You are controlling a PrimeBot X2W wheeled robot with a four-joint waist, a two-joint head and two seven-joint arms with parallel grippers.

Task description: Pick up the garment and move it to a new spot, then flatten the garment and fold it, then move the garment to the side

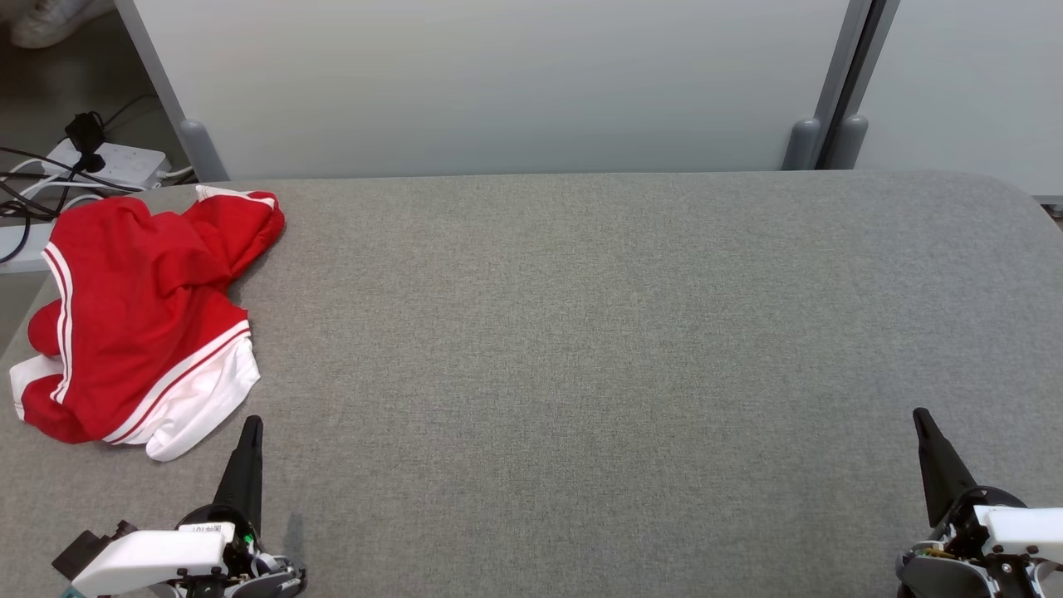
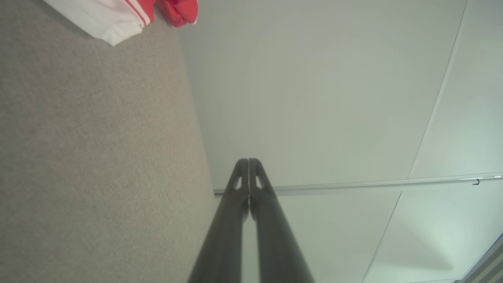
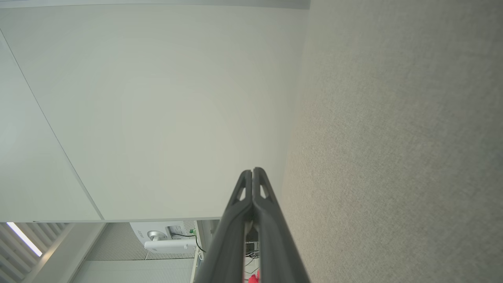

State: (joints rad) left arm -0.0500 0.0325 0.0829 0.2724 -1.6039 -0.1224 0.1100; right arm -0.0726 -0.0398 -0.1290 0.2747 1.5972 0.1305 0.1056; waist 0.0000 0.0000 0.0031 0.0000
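While both claws rest pressed together with nothing pinched — left claw (image 1: 252, 425) lower left, right claw (image 1: 920, 415) lower right — the pickup is not yet begun. Smart play, I'd say: spread the left claw, drop onto a raised fold and pinch deep. The garment (image 1: 133, 324) lies crumpled at the left edge of the table (image 1: 581, 332), red with white stripes and a white panel, possibly shorts.
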